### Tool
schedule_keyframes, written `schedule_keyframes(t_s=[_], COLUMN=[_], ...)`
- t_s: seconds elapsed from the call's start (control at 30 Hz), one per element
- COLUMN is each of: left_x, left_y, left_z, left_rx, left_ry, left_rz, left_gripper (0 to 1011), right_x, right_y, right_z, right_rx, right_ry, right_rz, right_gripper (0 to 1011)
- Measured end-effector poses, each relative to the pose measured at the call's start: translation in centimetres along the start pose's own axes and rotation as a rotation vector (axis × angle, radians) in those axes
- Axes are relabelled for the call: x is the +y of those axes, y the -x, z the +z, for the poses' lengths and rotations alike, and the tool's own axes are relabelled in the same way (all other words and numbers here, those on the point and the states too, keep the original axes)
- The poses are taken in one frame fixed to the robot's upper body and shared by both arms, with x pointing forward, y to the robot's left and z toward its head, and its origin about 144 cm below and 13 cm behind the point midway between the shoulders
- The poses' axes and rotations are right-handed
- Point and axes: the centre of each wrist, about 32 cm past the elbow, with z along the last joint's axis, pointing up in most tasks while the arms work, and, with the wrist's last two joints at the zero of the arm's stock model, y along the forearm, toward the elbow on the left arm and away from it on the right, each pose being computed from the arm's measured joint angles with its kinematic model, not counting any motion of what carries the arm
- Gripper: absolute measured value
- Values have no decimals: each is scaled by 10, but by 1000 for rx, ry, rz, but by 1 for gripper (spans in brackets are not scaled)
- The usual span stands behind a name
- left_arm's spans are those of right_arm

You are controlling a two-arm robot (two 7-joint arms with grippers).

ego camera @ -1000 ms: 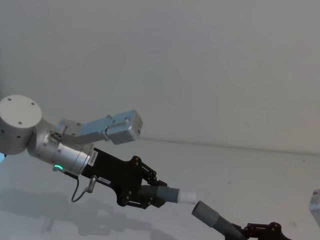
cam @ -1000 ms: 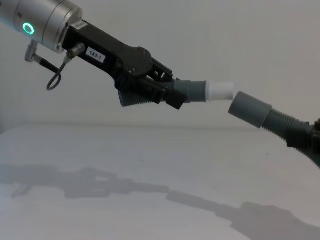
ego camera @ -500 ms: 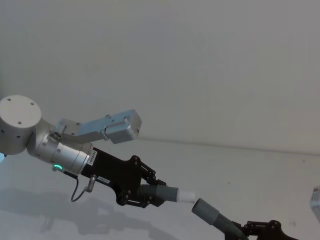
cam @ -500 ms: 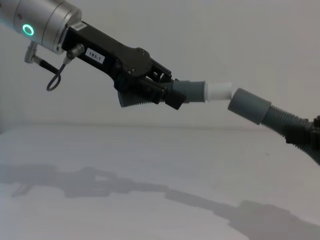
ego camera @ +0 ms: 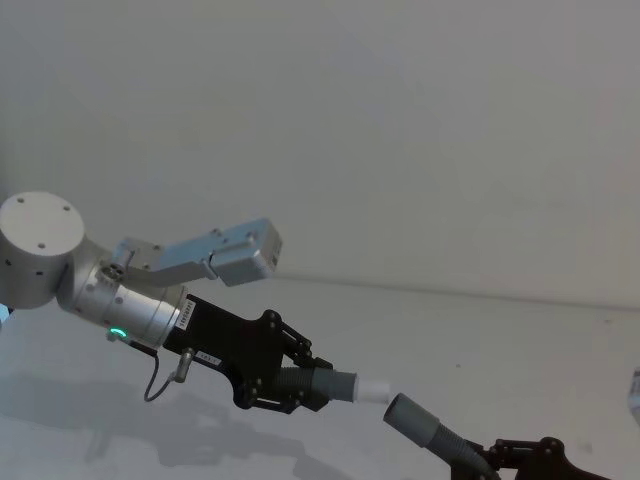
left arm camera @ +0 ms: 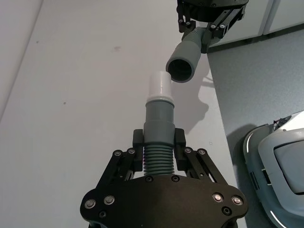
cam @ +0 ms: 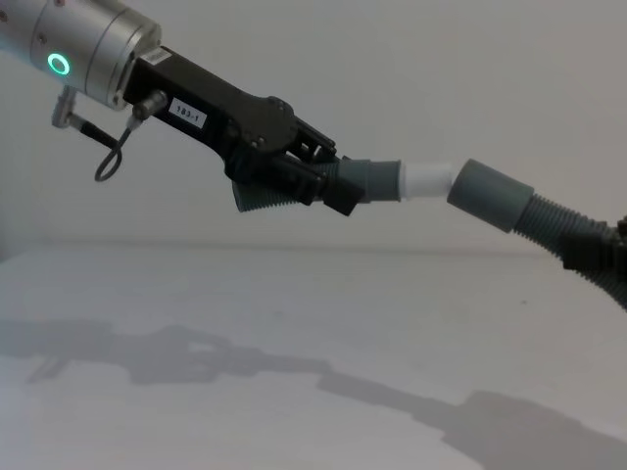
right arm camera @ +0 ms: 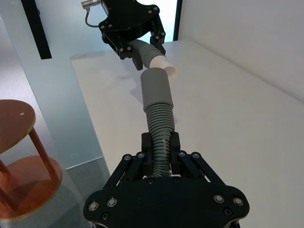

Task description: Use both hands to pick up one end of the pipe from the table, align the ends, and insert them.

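Note:
Both pipe pieces are held in the air above the white table point(cam: 294, 323). My left gripper point(cam: 328, 186) is shut on the ribbed part of one piece, whose narrow grey cuff point(cam: 372, 181) ends in a white tube tip point(cam: 428, 178). My right gripper point(right arm camera: 160, 142) is shut on the other ribbed hose point(right arm camera: 159, 118), which ends in a wider grey socket cuff point(cam: 490, 196). The white tip point(left arm camera: 160, 85) meets the rim of the socket mouth point(left arm camera: 181, 61), slightly off to one side. I cannot tell whether it has gone in.
The table's long edge point(right arm camera: 90, 114) drops to a grey floor. A round wooden stool point(right arm camera: 14, 118) stands off that edge. A white and grey device point(left arm camera: 278, 159) lies on the floor. A thin black cable point(cam: 108, 157) loops under the left wrist.
The gap between the two ends has closed. The socket cuff has risen and come in towards the white tip, which now meets its rim. The left gripper has barely shifted.

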Motion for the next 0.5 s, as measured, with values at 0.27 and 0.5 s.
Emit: schedule_keyframes(t_s=[0.27, 0.5], left_x=[-1, 0], left_y=[-2, -2], left_z=[0, -1], left_rx=[-6, -8], left_ry=[5, 7], left_rz=[-2, -1], left_gripper=[340, 339], right_x=[0, 2], right_y=[0, 0], right_z=[1, 0], right_rx=[3, 6], right_ry=[3, 11], right_rz=[5, 1], right_gripper=[185, 185])
